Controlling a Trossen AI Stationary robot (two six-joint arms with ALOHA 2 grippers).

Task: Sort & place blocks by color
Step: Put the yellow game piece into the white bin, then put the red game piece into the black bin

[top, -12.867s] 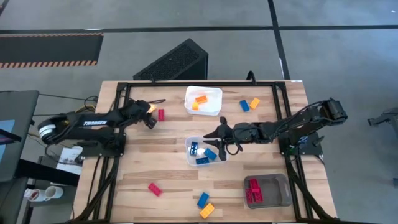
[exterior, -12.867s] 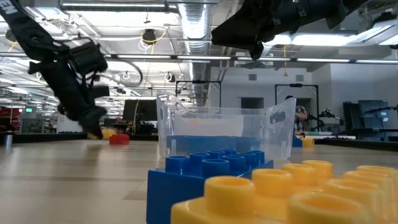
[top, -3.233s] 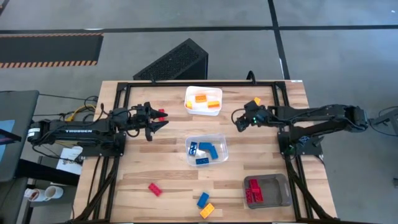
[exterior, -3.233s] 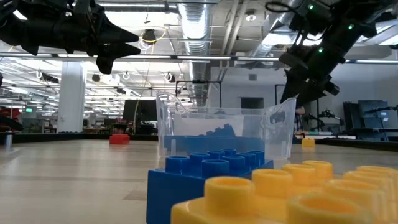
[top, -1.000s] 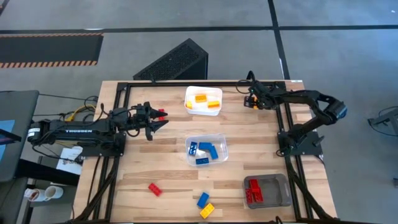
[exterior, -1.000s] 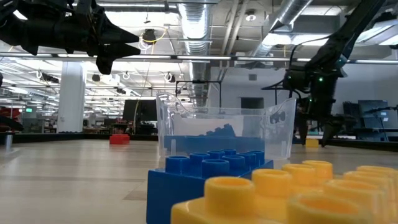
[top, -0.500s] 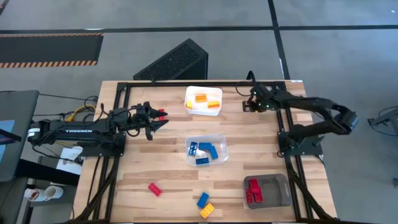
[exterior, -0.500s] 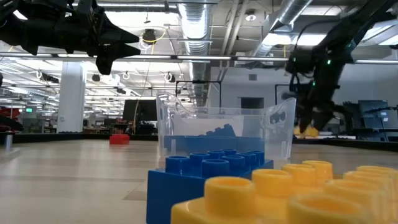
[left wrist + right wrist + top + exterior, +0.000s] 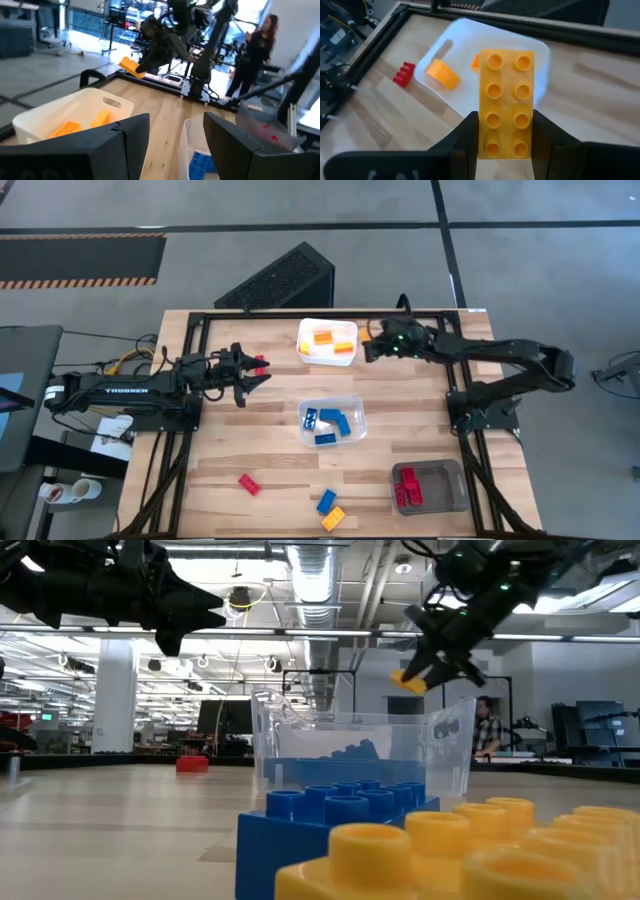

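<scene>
The right gripper (image 9: 506, 145) is clamped on a yellow-orange block (image 9: 506, 102), its two dark fingers pressed against the brick's long sides with the studded face showing. In the high view this gripper (image 9: 371, 347) is raised over the far part of the table (image 9: 270, 442), just to the right of the white tray (image 9: 327, 355), which holds three more yellow-orange blocks (image 9: 332, 340). The low view shows the held brick (image 9: 409, 681) well above the table top. The left gripper (image 9: 254, 373) waits over the left side of the table with its fingers spread apart and nothing between them; a red block (image 9: 260, 363) lies on the wood right by its tips. In the middle of the table stands the clear tray (image 9: 333, 440) with several blue blocks (image 9: 331, 421) inside. At the near right corner the grey tray (image 9: 446, 490) holds red blocks (image 9: 408, 487). Loose on the wood near the front edge lie another red brick (image 9: 248, 484), toward the left, and a blue brick (image 9: 326, 501) touching a yellow-orange brick (image 9: 333, 518), nearer the middle. A person (image 9: 255, 57) stands in the room beyond the table, seen in the left wrist view.
</scene>
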